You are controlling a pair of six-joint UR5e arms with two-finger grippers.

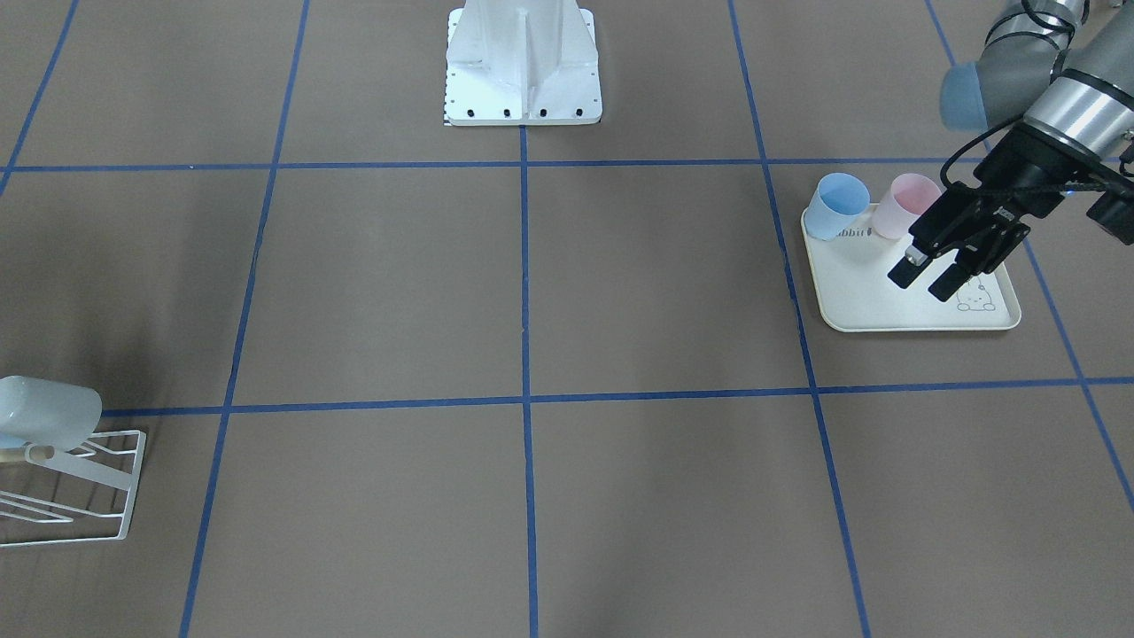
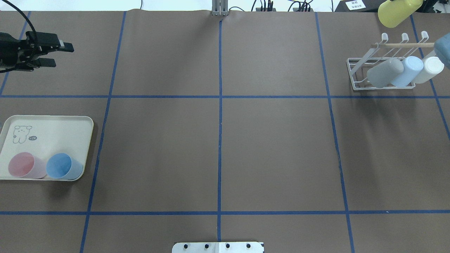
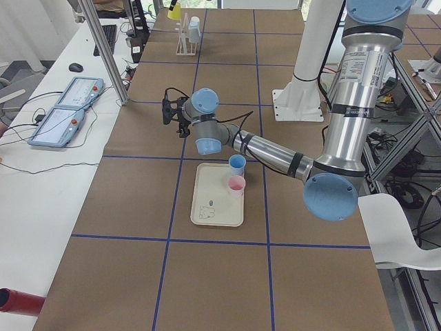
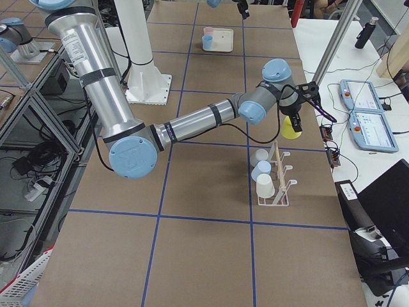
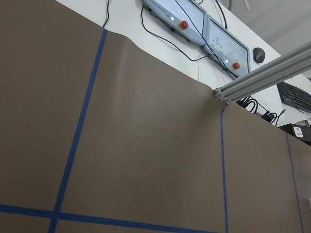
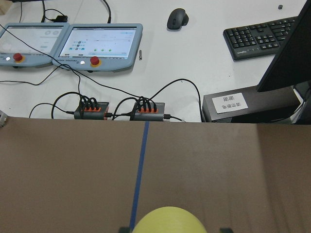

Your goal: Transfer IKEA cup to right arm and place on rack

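Yellow cup [image 2: 399, 12]: clamped by right gripper [image 4: 294, 120] near rack [image 2: 383, 75], we judge for hanging. Left gripper [image 1: 923, 282]: fingers apart, empty, far from rack.

The IKEA cup [image 2: 399, 12] is a plain yellow-green tumbler. It hangs tilted in the air, off the tabletop, held between the fingers of the right gripper [image 4: 295, 121]. It sits just beyond the rack [image 2: 355, 75], near the dowel and apart from it. The rack is white wire with a light wooden dowel [image 2: 404, 45] across the top and three upturned prongs. It stands upright near the far right corner of the tabletop. A grey cup [image 2: 385, 72], a light blue cup [image 2: 407, 70] and a white cup [image 2: 428, 69] lean side by side on it.
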